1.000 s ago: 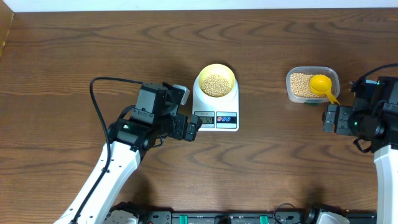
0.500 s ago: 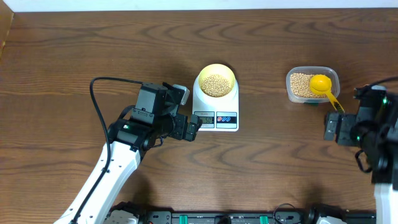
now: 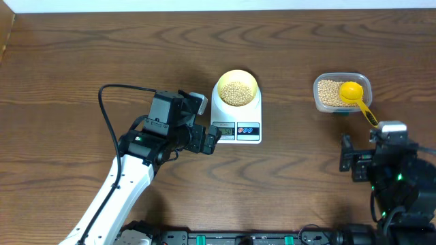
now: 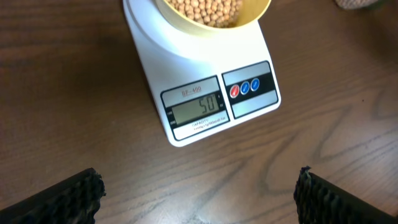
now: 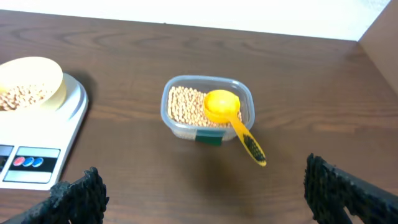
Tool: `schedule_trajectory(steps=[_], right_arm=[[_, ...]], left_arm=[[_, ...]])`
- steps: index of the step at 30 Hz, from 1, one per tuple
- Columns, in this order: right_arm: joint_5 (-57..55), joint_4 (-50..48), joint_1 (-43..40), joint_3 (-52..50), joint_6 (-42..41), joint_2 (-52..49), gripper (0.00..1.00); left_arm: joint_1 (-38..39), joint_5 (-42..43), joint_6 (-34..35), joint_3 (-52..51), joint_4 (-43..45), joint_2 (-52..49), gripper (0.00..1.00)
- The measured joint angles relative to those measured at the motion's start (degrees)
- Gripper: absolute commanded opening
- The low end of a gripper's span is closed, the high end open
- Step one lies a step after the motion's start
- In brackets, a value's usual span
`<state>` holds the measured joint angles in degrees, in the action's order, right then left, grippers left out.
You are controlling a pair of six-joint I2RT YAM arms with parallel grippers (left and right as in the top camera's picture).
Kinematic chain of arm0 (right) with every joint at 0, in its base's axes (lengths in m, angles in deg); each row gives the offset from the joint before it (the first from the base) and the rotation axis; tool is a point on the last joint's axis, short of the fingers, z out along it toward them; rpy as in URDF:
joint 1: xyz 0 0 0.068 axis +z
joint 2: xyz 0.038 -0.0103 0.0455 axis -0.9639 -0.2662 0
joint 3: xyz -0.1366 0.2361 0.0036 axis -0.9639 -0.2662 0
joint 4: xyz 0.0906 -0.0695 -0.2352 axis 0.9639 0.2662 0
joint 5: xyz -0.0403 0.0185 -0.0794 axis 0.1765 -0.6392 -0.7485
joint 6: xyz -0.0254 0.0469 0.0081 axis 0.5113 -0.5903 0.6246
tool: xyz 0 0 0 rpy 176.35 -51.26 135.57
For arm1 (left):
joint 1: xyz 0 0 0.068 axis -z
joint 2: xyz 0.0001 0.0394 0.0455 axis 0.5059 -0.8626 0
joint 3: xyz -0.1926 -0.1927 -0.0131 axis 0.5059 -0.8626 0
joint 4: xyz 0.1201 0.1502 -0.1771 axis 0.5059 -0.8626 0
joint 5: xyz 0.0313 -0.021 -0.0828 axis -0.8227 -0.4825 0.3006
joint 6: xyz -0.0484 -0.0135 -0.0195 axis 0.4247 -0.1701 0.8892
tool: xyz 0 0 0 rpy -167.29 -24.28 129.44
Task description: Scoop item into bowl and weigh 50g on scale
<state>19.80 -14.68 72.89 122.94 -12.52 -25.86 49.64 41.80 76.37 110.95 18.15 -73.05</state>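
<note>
The pale-yellow bowl [image 3: 236, 73] stands on the white scale [image 3: 216, 112] and holds a heap of tan beans [image 3: 236, 93]. In the left wrist view the scale's display [image 4: 194, 107] reads 50, below the bowl [image 4: 249, 15]. My left gripper [image 3: 210, 141] is open and empty just left of the scale's front; it also shows in the left wrist view [image 4: 199, 199]. My right gripper [image 3: 349, 162] is open and empty, near the table's front, apart from everything. In the right wrist view it [image 5: 205, 193] faces the tub, with the bowl [image 5: 53, 71] at the left.
A clear plastic tub [image 3: 365, 85] of beans stands at the right, with the yellow long-handled scoop [image 3: 353, 92] resting in it, handle sticking out toward the front right. Both show in the right wrist view, tub [image 5: 180, 130] and scoop [image 5: 224, 107].
My right arm has drawn back from beside the tub toward the table's front and a little to the left. The left arm, scale and bowl have not moved.
</note>
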Motion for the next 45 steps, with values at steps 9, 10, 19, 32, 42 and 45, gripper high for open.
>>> schedule_trajectory(steps=[9,10,19,32,42,45], right_arm=[[0.0,-11.6,0.0,-14.5,0.0,11.5,0.99],[0.0,-12.5,0.0,-16.2,0.0,13.4,0.99],[0.0,-18.7,0.0,-25.7,0.0,25.1,0.99],[0.0,-29.8,0.0,-33.6,0.0,25.9,0.99],[0.0,-36.4,0.0,-38.5,0.0,25.9,0.99],[0.0,-36.8,0.0,-38.6,0.0,25.9,0.99]], left_arm=[[0.0,0.0,0.0,0.0,0.0,0.0,1.00],[0.0,0.0,0.0,0.0,0.0,0.0,1.00],[0.0,0.0,0.0,0.0,0.0,0.0,1.00],[0.0,0.0,0.0,0.0,0.0,0.0,1.00],[0.0,0.0,0.0,0.0,0.0,0.0,1.00],[0.0,0.0,0.0,0.0,0.0,0.0,1.00]])
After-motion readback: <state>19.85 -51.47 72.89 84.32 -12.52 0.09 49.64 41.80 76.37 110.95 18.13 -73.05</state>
